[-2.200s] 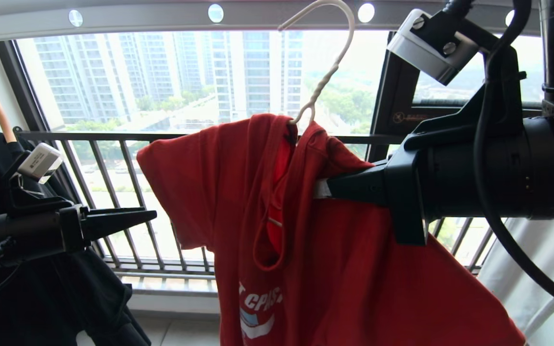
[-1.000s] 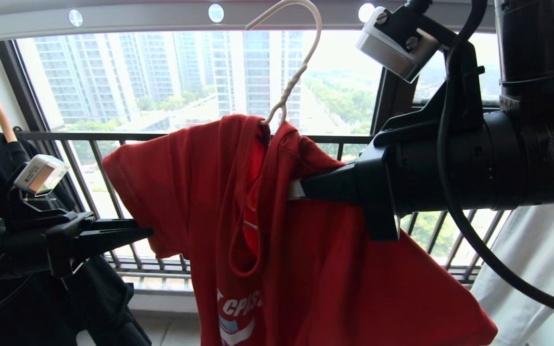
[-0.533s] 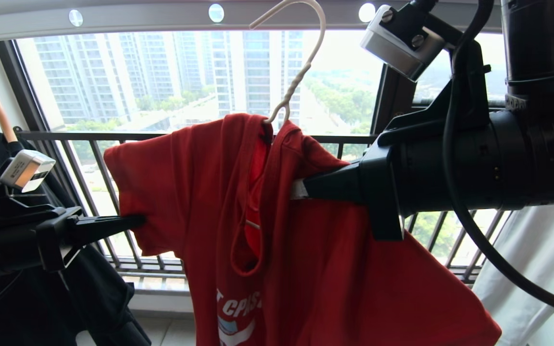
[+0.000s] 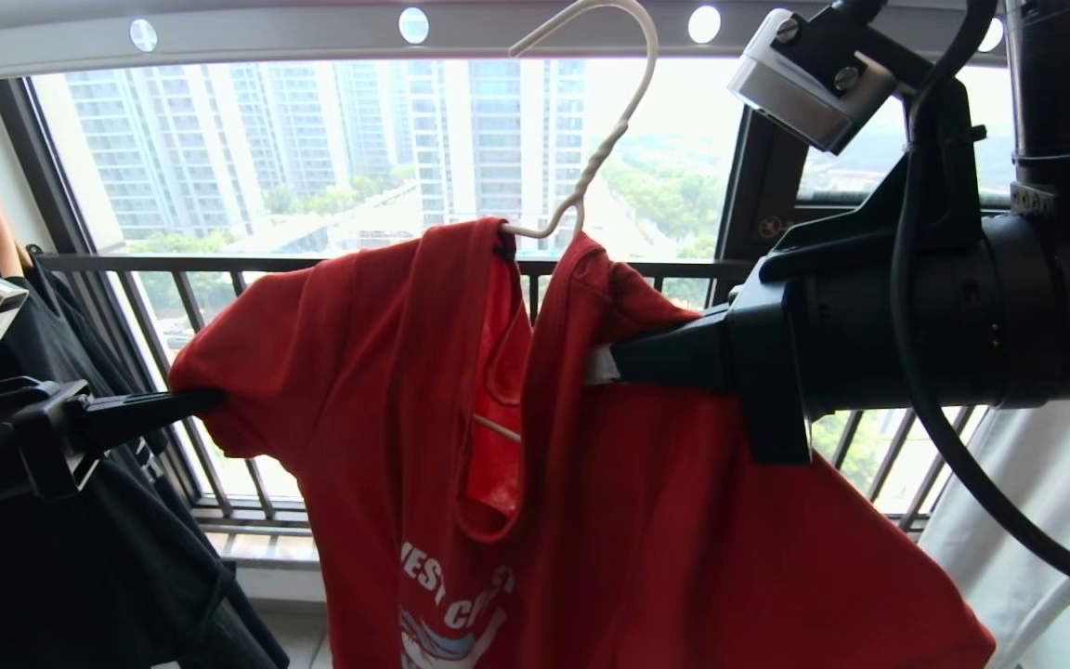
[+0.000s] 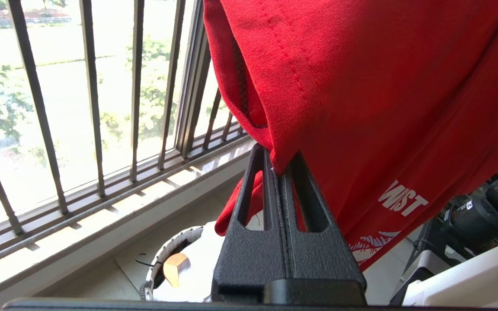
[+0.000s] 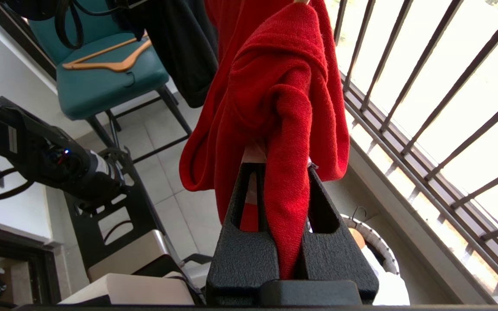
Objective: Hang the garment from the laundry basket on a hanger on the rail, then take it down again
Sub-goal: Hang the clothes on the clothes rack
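Strong daylight thru window (image 4: 358,149), blown-out glare, foreground backlit & dim, slight edge distortion.

Behind the hanging red short-sleeved T-shirt (image 4: 386,372), the dark barred window railing (image 4: 247,390) closes off the far side. A black garment (image 4: 80,557) crowds the left, white cloth (image 4: 1055,520) the right. Overhead, the wide grey metal rail (image 4: 312,32) caps the space. Open air lies between shirt and railing.
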You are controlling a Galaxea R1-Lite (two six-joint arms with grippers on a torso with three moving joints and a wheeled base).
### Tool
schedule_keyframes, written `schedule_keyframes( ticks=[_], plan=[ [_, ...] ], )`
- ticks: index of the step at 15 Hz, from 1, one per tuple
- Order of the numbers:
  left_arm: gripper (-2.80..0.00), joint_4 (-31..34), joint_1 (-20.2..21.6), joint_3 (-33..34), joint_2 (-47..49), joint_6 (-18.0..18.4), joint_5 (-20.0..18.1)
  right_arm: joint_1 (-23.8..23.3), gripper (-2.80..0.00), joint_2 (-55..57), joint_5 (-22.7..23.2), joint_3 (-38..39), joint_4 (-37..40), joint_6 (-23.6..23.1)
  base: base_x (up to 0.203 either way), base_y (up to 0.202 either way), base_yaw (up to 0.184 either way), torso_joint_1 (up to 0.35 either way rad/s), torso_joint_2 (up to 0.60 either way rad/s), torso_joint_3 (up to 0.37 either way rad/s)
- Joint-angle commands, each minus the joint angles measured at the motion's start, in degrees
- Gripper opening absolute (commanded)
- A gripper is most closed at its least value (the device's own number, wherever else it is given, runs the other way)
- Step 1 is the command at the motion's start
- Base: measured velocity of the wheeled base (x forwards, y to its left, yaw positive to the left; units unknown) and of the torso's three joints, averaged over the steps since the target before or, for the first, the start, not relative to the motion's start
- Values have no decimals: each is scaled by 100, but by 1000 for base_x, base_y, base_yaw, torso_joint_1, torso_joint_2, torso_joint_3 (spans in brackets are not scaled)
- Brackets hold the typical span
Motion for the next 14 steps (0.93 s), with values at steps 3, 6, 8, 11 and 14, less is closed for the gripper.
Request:
schedule_keyframes(
  ticks=[3,6,8,11,14],
  plan=[
    [-280,-23,338,-124,91,-28,-47,-48,-280,-24,-1,28,3,0,0,0,0,0,0,0],
    [-280,-23,314,-62,47,-6,-47,-65,-280,-16,-2,19,-6,0,0,0,0,0,0,0],
    [-280,-23,277,-53,20,-11,-49,-70,-280,-24,-10,10,-6,0,0,0,0,0,0,0],
    [-280,-23,276,-45,-30,-11,-56,-65,-280,-15,-10,-7,-6,-9,0,0,0,0,0,0],
    [0,-18,276,-77,-169,-135,-48,-72,-280,-15,-18,-16,-6,-9,0,0,0,0,0,0]
  ],
)
